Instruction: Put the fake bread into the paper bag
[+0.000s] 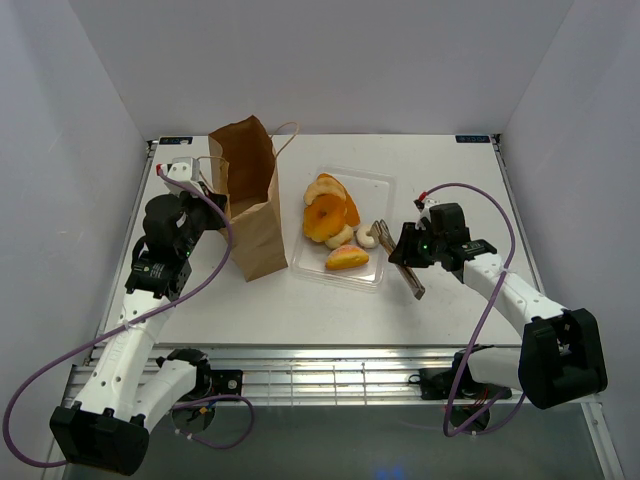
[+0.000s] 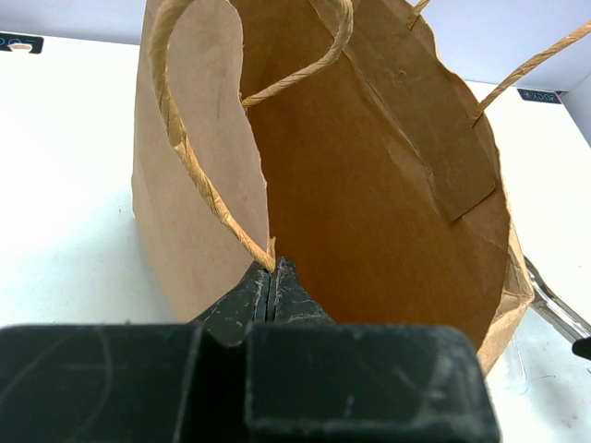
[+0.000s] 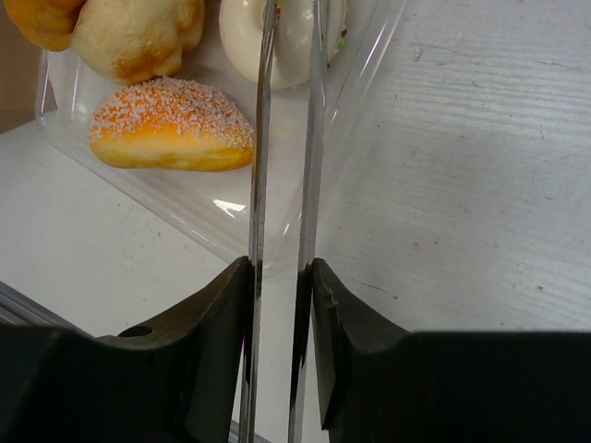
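The brown paper bag (image 1: 248,200) stands open at the left of the table. My left gripper (image 1: 212,206) is shut on its near rim, by a handle's root, as the left wrist view (image 2: 271,277) shows. The fake bread lies in a clear tray (image 1: 378,190): orange buns (image 1: 328,212), pale rolls (image 1: 342,237) and a sugared bun (image 1: 347,259). My right gripper (image 1: 404,247) is shut on metal tongs (image 1: 384,235), squeezing both blades (image 3: 283,269). The tong tips reach over the tray's right edge near a pale roll (image 3: 288,37); they hold nothing. The sugared bun (image 3: 171,138) lies left of the blades.
The tong's handle end (image 1: 416,288) sticks out toward the table's front. White walls close in the table at the left, back and right. A bag handle (image 1: 287,131) loops toward the back. The tong tips show right of the bag (image 2: 557,312).
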Tool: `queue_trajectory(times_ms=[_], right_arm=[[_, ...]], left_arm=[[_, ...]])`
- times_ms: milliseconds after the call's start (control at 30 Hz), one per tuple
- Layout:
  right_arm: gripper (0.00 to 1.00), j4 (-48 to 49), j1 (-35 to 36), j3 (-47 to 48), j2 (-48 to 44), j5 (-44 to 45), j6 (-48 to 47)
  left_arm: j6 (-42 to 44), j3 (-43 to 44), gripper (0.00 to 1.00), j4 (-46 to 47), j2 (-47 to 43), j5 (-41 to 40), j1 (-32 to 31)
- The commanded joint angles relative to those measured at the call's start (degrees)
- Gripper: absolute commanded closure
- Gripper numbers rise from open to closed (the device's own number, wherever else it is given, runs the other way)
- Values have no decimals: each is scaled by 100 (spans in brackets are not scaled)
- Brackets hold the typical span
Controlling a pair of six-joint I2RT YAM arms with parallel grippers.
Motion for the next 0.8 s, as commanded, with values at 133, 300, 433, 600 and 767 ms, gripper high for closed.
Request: queue_trajectory(times_ms=[133, 300, 433, 600, 767], right_arm=[[74, 77, -27, 370, -131, -125, -109], [75, -300, -27, 783, -236, -2, -232], [75, -643, -27, 1353, -341, 121, -399], [76, -1030, -18, 1776, -438, 130, -523], [76, -1145, -27, 2022, -482, 139, -567]], left_arm=[[51, 43, 100, -84, -66, -51, -23], [51, 52, 100, -84, -66, -51, -23], [51, 43, 100, -75, -66, -60, -31], [51, 43, 100, -67, -110, -60, -23], [51, 26, 100, -66, -119, -60, -31]])
